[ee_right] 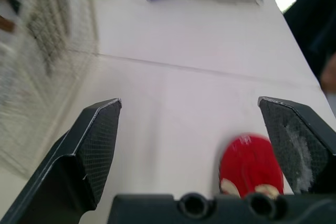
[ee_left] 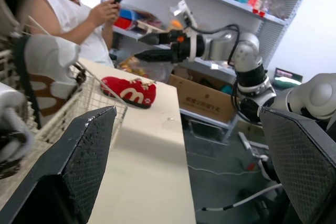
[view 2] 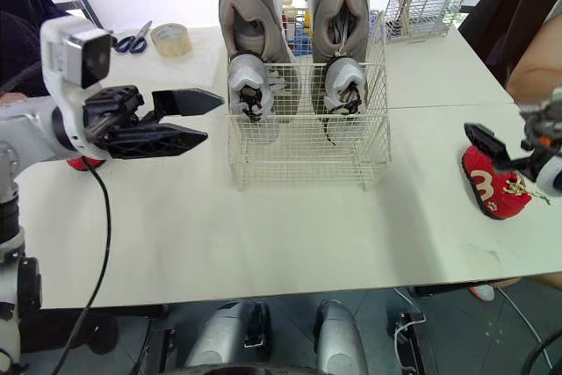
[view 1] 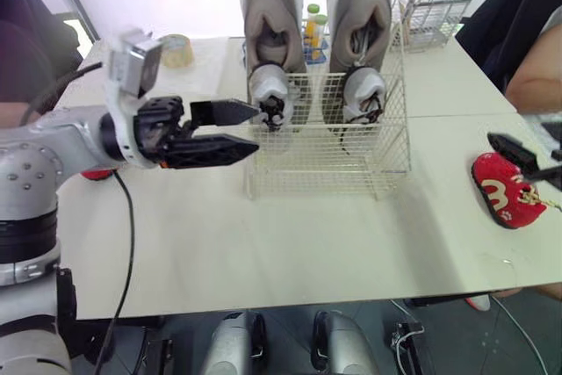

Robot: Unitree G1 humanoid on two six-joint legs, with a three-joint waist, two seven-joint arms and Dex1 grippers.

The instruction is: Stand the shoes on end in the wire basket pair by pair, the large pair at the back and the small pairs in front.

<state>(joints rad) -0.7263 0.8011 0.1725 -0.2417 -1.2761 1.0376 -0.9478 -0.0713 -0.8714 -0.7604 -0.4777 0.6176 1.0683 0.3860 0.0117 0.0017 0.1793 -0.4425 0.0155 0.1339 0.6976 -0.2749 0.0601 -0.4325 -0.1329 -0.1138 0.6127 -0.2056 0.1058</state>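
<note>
Standing toes-up in wire basket (view 2: 299,162), large grey pair (view 2: 248,15); left hand (view 2: 213,116), right hand (ee_right: 190,106) both splayed.

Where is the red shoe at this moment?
In the eye views, the red shoe lies on the table at the robot's right, apart from the wire basket, beneath the open right end effector.

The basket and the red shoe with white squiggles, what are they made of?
The wire basket looks like thin metal wire with a smooth white coating: you can see straight through its grid. The red shoe looks like soft, matte cloth, perhaps felt or plush, since it shows no shine.
</note>
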